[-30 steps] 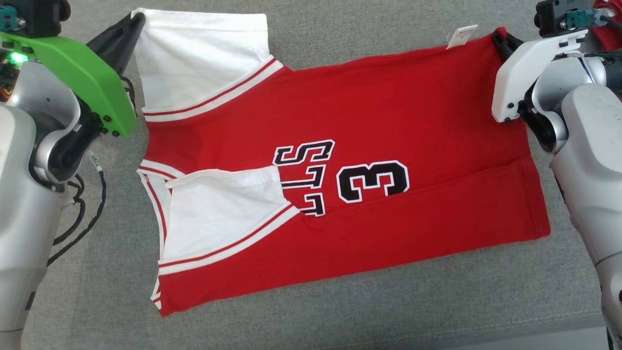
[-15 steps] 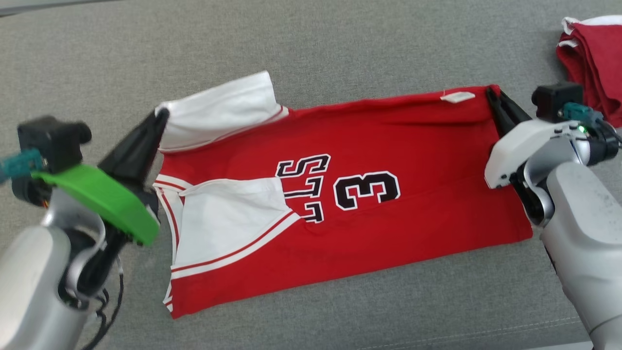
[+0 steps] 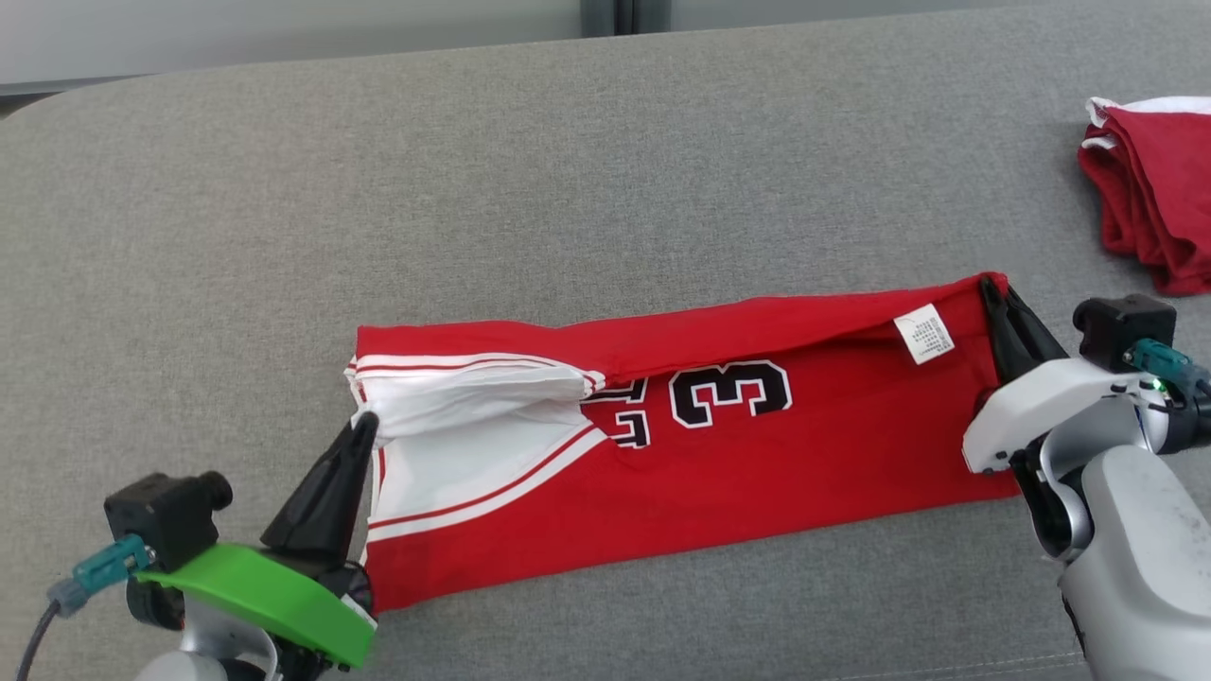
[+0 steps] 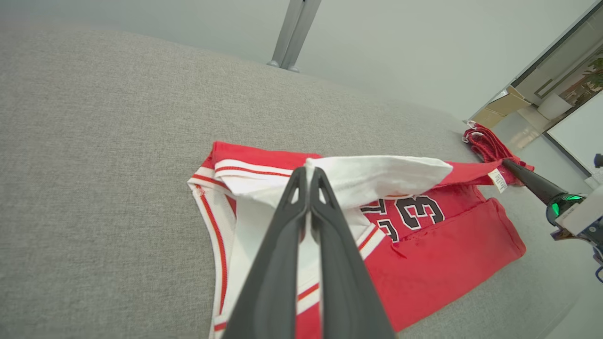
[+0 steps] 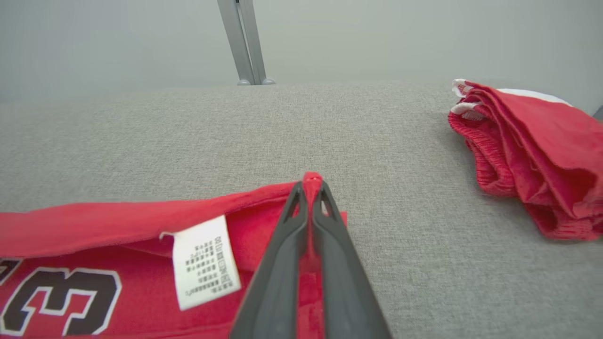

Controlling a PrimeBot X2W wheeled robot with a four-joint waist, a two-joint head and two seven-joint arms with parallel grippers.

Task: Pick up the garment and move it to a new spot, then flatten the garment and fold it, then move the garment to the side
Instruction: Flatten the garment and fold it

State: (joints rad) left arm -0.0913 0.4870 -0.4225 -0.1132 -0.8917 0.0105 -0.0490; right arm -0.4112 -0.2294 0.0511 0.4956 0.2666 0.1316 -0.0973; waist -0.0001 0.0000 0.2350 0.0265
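Mid-fold, judging by the layout. Jersey (image 3: 757,454) on grey cushion (image 3: 568,189), centre front: lower half flat, far long edge raised and draped toward near side. Clamped on white armhole corner with left gripper (image 3: 364,424), clamped on red hem corner with right gripper (image 3: 993,288). No gap at either pair of tips, cloth pinched between them in both wrist views.

Possible trouble:
- Slipping out of a pinch. Only a thin corner caught each side; too much pull along the taut edge would do it.
- Skewed fold. Left end sitting nearer than right end, so edges may not line up if laid down like this.
- White panel bunching under the top layer at left end, already wrinkled there.
- Bottom layer dragging along the cushion if raised edge comes down too low.
- Bumping red pile (image 3: 1149,189) at far right, well apart for now.

Writing: big black "3" with white outline. Letters beside it cut off by fold, not readable. White tag (image 3: 924,334) near right corner, print too small to read. No brand visible.
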